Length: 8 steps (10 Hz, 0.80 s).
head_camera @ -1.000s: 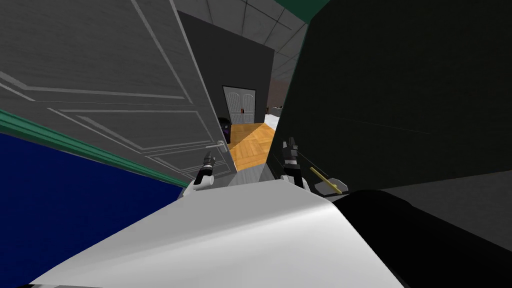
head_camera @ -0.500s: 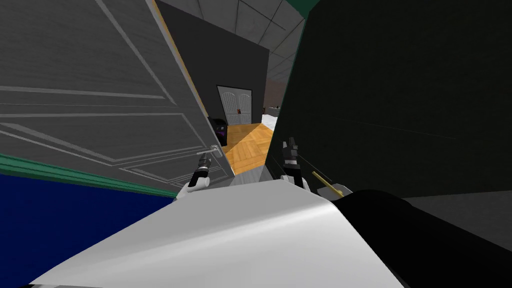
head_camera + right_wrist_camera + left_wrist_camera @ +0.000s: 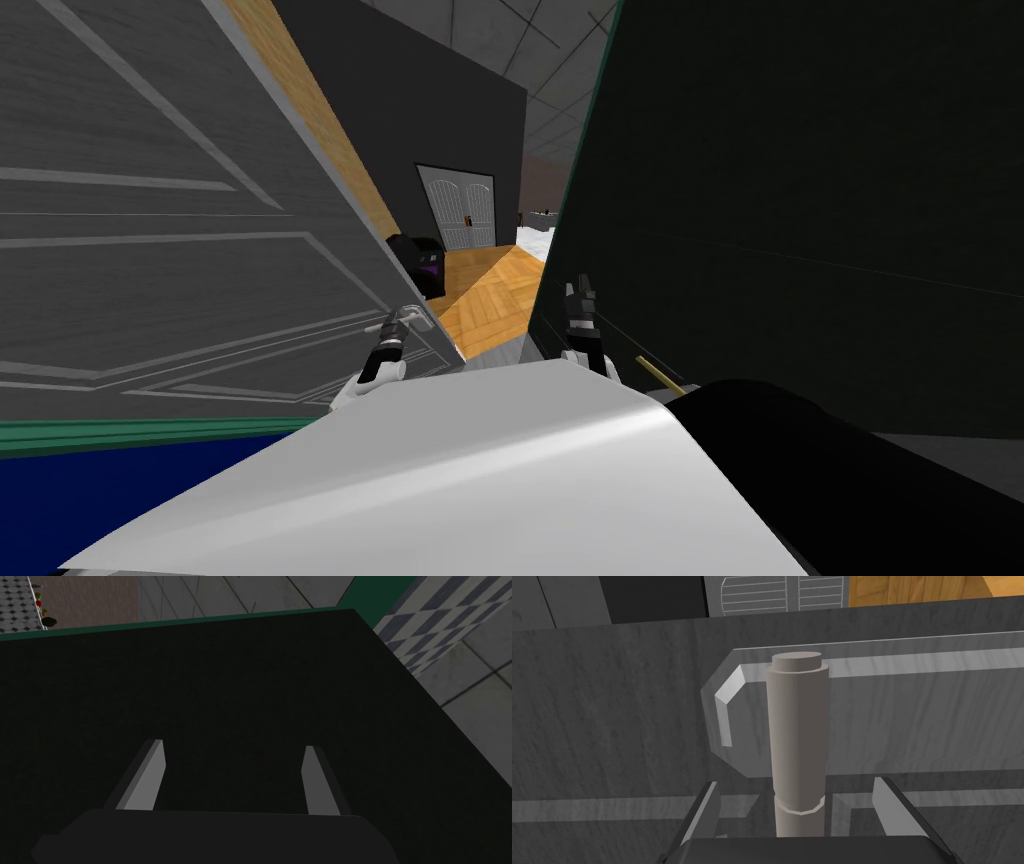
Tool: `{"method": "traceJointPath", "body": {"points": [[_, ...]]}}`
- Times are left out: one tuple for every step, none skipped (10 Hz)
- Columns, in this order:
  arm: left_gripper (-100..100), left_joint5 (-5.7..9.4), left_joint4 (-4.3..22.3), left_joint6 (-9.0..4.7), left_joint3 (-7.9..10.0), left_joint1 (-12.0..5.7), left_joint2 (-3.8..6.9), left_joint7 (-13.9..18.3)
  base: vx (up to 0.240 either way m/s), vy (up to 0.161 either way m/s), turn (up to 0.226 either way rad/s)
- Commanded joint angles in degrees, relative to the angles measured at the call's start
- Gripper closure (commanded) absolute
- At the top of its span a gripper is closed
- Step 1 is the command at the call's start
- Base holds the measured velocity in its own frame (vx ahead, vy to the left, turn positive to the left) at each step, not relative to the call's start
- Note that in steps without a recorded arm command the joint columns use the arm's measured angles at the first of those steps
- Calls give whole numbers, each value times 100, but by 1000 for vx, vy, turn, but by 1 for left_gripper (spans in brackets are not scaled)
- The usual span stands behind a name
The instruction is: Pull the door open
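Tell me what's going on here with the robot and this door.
The robot is working a grey door with its left gripper, whose fingers stand open on either side of the door's handle, not pressing it. The door stands ajar, with a wood floor showing through the gap. The right gripper hangs open in front of a dark door, holding nothing.

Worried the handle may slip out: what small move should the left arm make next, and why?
Probably close the left gripper on the door handle before pulling: its open fingers straddle the handle without touching it, and the grey door stands only partly open.
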Motion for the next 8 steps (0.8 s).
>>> {"method": "traceJointPath", "body": {"points": [[100, -2, 16, -9, -8, -7, 1, 1, -15, -4, 21], [100, -2, 16, -9, -8, -7, 1, 1, -41, -13, -5], [100, -2, 16, -9, -8, -7, 1, 1, -28, -6, -11], [100, -2, 16, -9, -8, -7, 1, 1, -15, -2, -2], [100, -2, 16, -9, -8, -7, 1, 1, -6, -2, 2], [100, -2, 16, -9, -8, -7, 1, 1, 0, 0, 0], [100, 3, 5, -28, -84, 40, 66, 71, -90, 5, -105], [100, 5, 0, -36, -103, 52, 86, 91, -146, 36, -111]]}}
